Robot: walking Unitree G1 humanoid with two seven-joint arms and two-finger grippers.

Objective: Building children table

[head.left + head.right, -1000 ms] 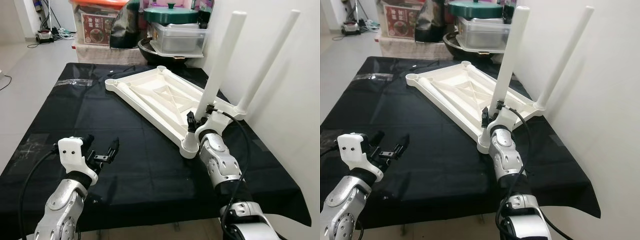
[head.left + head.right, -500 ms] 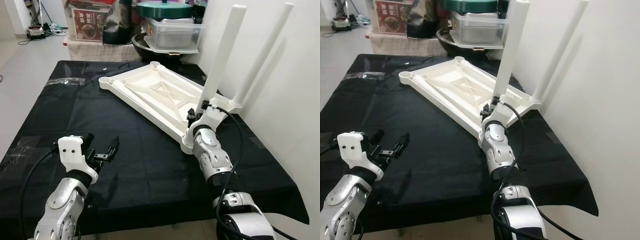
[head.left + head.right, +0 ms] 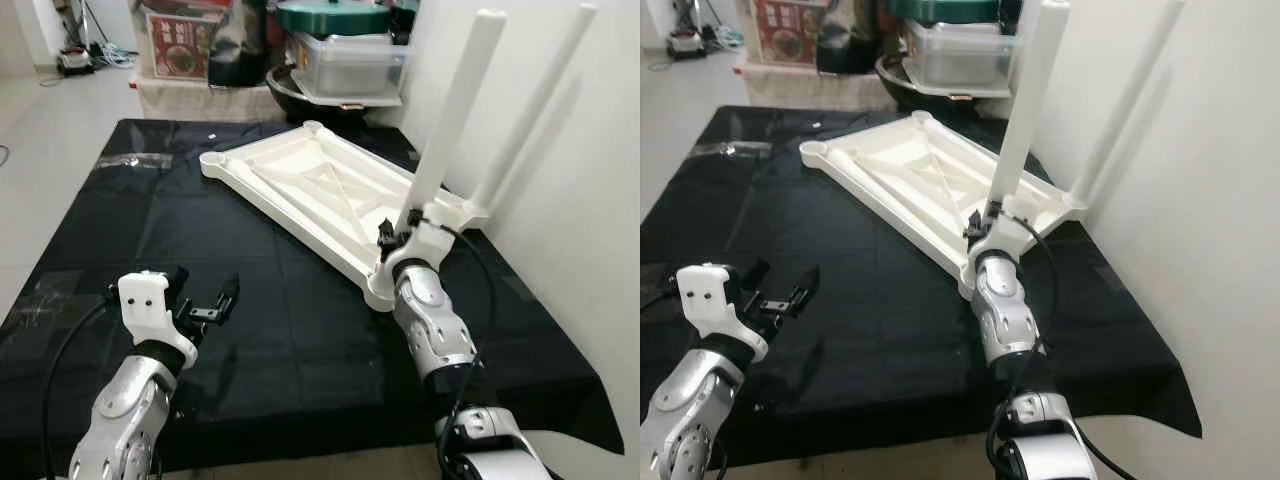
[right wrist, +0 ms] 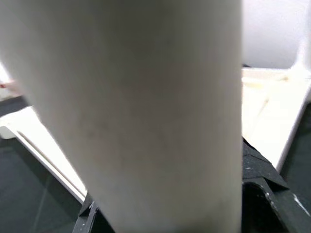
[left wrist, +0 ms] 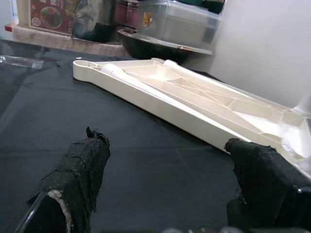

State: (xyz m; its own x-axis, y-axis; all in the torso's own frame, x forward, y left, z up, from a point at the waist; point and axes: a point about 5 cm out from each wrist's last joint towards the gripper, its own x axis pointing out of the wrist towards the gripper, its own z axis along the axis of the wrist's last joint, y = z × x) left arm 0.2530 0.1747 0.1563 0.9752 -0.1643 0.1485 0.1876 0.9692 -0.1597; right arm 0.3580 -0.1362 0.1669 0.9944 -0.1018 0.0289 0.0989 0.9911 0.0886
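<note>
From the head views, one upturned white tabletop (image 3: 320, 190) lay on a black cloth (image 3: 120, 230), two white legs (image 3: 455, 110) standing at its right corners. The right gripper (image 3: 392, 238) clasped the nearer leg's base. In the left wrist view, the left gripper (image 5: 170, 194) hung wide open, empty. In the right wrist view, the clasped leg loomed close.

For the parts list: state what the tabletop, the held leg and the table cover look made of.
Tabletop: likely moulded plastic, cream, ribbed underside. Leg, gripped by the right gripper: smooth white tube, probably plastic. Cover: thin black sheet, creased with slight sheen; fabric or plastic unclear.
</note>
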